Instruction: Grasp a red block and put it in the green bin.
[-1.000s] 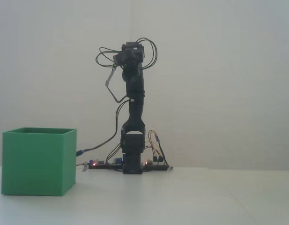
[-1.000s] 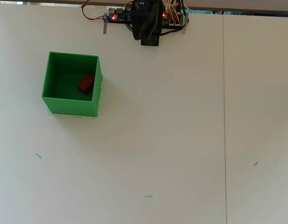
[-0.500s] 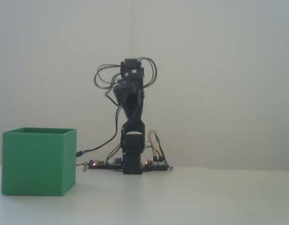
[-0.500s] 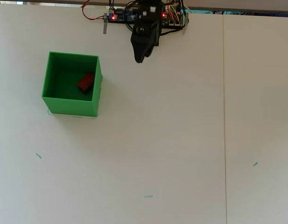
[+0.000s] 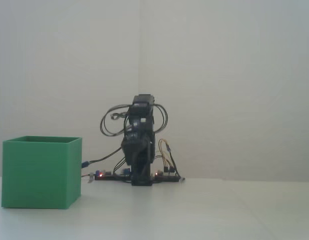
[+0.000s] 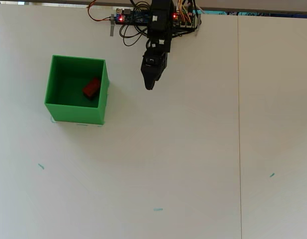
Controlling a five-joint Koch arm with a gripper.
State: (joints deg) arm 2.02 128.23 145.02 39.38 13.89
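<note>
The red block (image 6: 91, 87) lies inside the green bin (image 6: 76, 114), near its right wall in the overhead view. In the fixed view the bin (image 5: 41, 172) stands at the left and its walls hide the block. My gripper (image 6: 149, 85) hangs to the right of the bin, well apart from it, pointing away from the arm's base. Its jaws taper to one closed tip with nothing between them. In the fixed view the arm (image 5: 139, 145) is folded low over its base, and the gripper cannot be made out against it.
The arm's base with its circuit board (image 6: 138, 17) and loose wires sits at the table's far edge. A seam (image 6: 239, 124) runs down the white table on the right. Small teal marks (image 6: 158, 209) dot the surface.
The arm has folded down from an upright pose. In the overhead view the gripper has moved away from the base. Block and bin have not moved.
</note>
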